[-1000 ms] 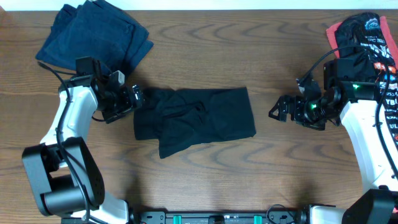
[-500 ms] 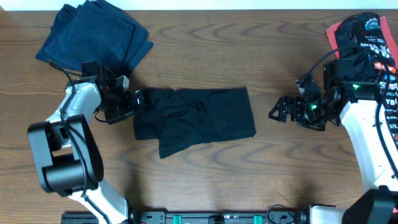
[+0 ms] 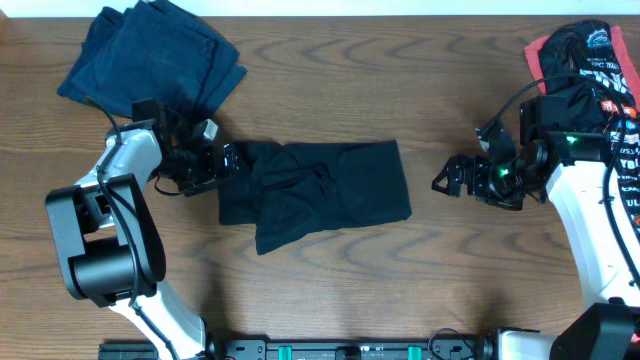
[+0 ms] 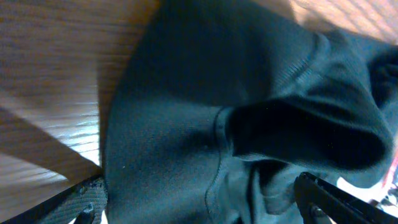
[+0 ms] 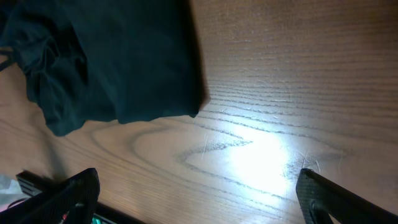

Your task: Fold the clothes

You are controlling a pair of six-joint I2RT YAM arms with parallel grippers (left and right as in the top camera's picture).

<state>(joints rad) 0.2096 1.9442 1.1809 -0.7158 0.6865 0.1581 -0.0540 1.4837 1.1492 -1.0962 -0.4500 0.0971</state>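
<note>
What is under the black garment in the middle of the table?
Only the wooden table shows around the garment, and nothing pokes out. Its own folded layers hide whatever lies beneath.

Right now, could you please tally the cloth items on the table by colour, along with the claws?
dark blue cloth pile: 1
plain black garment: 1
black pile with pink-red trim and white lettering: 1
left claw and right claw, both open: 2
Total: 5; the pieces inside each pile cannot be counted.
</note>
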